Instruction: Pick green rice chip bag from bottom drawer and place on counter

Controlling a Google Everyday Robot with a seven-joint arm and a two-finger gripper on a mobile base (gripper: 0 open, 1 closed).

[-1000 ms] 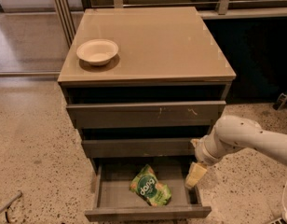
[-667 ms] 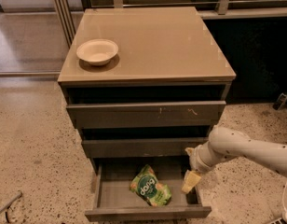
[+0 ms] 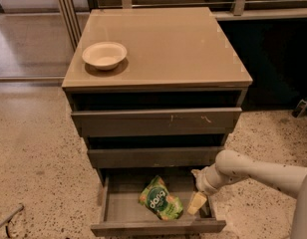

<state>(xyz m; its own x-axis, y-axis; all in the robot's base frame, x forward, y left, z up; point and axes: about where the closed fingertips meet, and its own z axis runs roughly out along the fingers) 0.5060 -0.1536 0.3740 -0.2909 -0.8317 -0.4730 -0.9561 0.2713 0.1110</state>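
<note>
The green rice chip bag [image 3: 160, 199] lies flat on the floor of the pulled-out bottom drawer [image 3: 158, 228], tilted with its top end toward 11 o'clock. The gripper [image 3: 197, 202] is down inside the same drawer at the bag's 3 o'clock, just beside it, on a white arm [image 3: 258, 171] entering from 4 o'clock; it stands fully open. On the tan surface [image 3: 168, 44] above, a white bowl [image 3: 104, 55] sits toward 10 o'clock.

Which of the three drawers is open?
The bottom drawer: only it is pulled out, showing the green rice chip bag, with the gripper inside beside it. Top drawer and middle drawer are pushed in.
</note>
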